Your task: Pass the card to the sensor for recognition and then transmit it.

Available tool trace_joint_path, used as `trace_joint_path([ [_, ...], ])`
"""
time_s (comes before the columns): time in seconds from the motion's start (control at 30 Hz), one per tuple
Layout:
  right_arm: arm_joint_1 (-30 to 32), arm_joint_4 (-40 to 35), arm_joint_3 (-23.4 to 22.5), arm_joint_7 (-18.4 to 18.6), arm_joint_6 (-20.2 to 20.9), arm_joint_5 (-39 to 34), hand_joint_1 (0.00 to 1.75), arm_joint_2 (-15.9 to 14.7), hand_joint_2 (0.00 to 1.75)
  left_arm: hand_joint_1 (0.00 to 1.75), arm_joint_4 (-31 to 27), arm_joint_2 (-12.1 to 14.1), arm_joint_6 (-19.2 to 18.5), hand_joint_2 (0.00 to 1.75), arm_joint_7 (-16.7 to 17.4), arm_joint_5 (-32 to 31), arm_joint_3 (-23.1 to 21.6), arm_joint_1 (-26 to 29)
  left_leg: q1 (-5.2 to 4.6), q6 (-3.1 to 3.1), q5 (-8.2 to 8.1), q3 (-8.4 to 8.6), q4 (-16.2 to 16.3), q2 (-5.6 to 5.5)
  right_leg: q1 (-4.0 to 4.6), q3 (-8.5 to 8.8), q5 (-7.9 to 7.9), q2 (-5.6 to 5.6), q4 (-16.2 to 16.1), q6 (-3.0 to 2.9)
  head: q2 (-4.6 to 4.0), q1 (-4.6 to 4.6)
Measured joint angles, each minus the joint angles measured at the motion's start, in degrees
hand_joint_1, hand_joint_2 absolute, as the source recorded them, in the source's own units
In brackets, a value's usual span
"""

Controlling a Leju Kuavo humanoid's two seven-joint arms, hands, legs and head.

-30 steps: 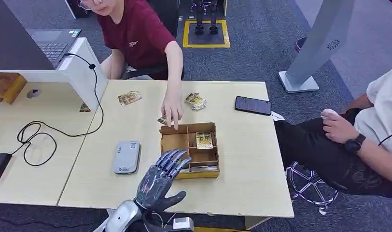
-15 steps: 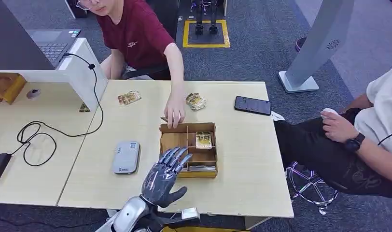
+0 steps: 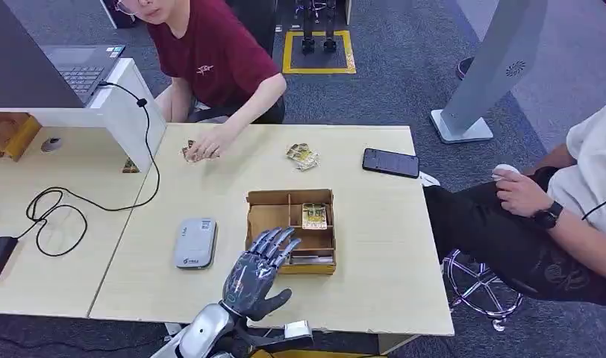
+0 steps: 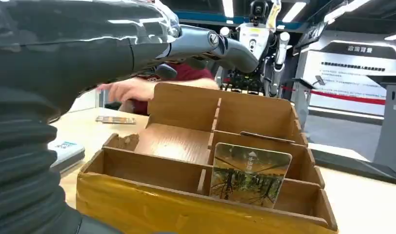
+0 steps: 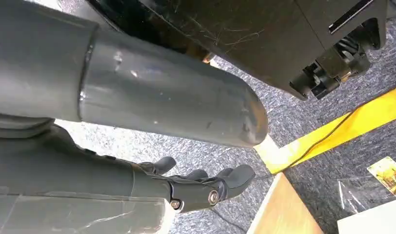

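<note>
Person's hand (image 3: pixel 205 145) has left the box (image 3: pixel 291 230) rim since a second ago and now rests on the loose cards (image 3: pixel 199 151) at the far side of the surface (image 3: pixel 375 246); the way into the box is clear. Left robot hand (image 3: pixel 259 262) has edged a little toward the box, fingers apart and straight, holding nothing, tips over the near-left corner.

Card (image 4: pixel 248 173) stands upright in a right-hand compartment, leaning on a divider, printed face toward the robot. In the left wrist view its long axis runs up-down, top edge clear above the divider. A likely place to pinch.

Sensor (image 3: pixel 195 242), grey and flat, lies just left of the box.

Right robot hand (image 5: pixel 206 187) hangs below the surface, fingers loosely curled, holding nothing.

Pick not yet begun.
</note>
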Motion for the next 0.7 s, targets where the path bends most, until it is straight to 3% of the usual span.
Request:
trace_joint_path([
  [0.43, 0.0, 0.0, 0.4, 0.3, 0.1, -0.5, 0.00, 0.0, 0.00, 0.00, 0.5, -0.3, 0.7, 1.75, 4.0, -4.2, 0.0, -1.3, 0.00, 0.00, 0.00, -0.01, 0.0, 0.00, 0.00, 0.00, 0.00, 0.00, 0.0, 0.00, 0.00, 0.00],
  [0.7, -0.3, 0.0, 1.2, 0.4, 0.6, -0.4, 0.00, 0.0, 0.00, 0.00, 4.2, -1.1, 0.7, 1.75, 5.7, -5.5, 0.5, -3.8, 0.00, 0.00, 0.01, 0.00, 0.0, -0.01, 0.00, 0.00, 0.00, 0.00, 0.0, 0.00, 0.00, 0.00],
])
